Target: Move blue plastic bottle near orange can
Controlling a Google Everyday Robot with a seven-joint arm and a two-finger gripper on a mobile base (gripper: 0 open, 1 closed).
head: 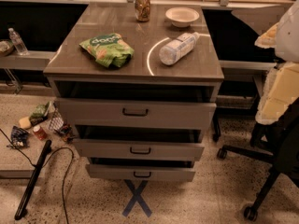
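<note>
Resting near edge, blue plastic bottle [178, 48]; open hand in view.

Speckled terrazzo floor [224, 195], blue tape X [137, 199] in front of grey cabinet [135, 113]: three drawers, all pulled partly out, black handles. Warm light, arc glare on tabletop [117, 17]. Black office chair [275, 157] right; black bar [33, 180] on floor left. Claw [279, 85] at right edge, above chair.

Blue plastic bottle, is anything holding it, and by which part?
Nothing: the blue plastic bottle lies free on the cabinet top; the gripper is open at the right edge of view.
</note>
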